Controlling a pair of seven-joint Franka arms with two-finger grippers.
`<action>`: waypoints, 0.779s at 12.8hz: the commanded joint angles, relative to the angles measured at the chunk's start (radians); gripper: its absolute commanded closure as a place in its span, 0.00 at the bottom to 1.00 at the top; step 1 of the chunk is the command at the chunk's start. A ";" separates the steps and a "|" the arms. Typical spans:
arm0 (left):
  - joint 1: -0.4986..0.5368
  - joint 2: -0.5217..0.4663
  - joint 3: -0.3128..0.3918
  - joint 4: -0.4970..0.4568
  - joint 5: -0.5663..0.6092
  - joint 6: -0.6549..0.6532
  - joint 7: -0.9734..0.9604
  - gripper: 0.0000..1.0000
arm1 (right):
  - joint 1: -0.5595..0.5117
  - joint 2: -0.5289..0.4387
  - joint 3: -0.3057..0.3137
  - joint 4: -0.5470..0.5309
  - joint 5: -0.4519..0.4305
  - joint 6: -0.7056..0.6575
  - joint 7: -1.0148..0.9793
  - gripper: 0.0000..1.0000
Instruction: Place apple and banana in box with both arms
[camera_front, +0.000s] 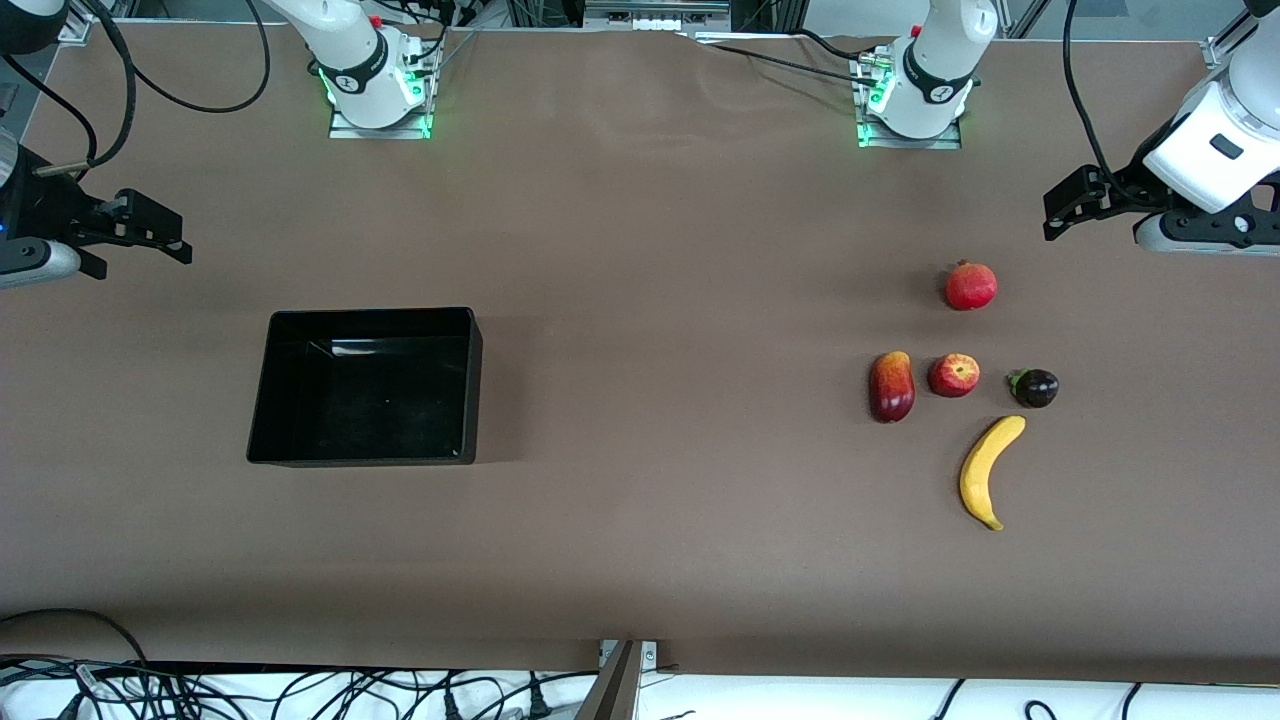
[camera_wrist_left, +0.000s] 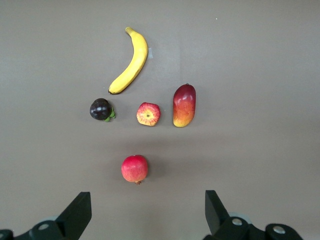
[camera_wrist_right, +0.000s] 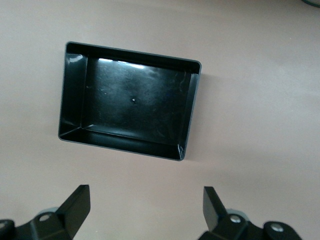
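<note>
My left tool (camera_front: 1062, 212) hangs at the upper right of the front frame, over bare brown surface (camera_front: 680, 250) near the fruit cluster. Its fingers (camera_wrist_left: 76, 214) are spread wide and hold nothing. My right tool (camera_front: 150, 232) hangs at the upper left of that frame, over bare surface close to the box; its fingers (camera_wrist_right: 75, 206) are likewise spread wide and empty. The left arm is still and the right arm is moving, with neither fruit yet picked.

The shallow rectangular glossy black plastic box (camera_front: 262, 385) sits in the left half of the front frame, toward the right arm's end of the surface, empty and with upright walls catching glare. I judge it is set there so that the right arm can serve it.

The small round red apple with yellowish patches (camera_front: 954, 375) lies at the right of the frame, stem dimple up, between the elongated dark red-and-yellow mango-like fruit (camera_front: 891, 386) and the small dark purple round fruit with a green calyx (camera_front: 1035, 387). The long curved smooth yellow banana with dark tips (camera_front: 988, 471) lies lower in the frame, flat, apart from its neighbours. The uniformly red crowned pomegranate (camera_front: 971, 286) lies higher.

The apple's close neighbours suggest a vertical approach; the banana is best gripped across its narrow middle.
</note>
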 joint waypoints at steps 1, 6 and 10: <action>-0.007 0.017 -0.002 0.037 0.030 -0.030 0.002 0.00 | 0.000 0.011 0.004 -0.050 -0.072 0.020 0.014 0.00; -0.007 0.017 -0.005 0.038 0.030 -0.031 0.006 0.00 | -0.011 0.100 -0.022 -0.291 -0.069 0.341 0.017 0.00; -0.007 0.017 -0.005 0.038 0.030 -0.031 0.006 0.00 | -0.029 0.216 -0.036 -0.420 -0.055 0.592 0.017 0.00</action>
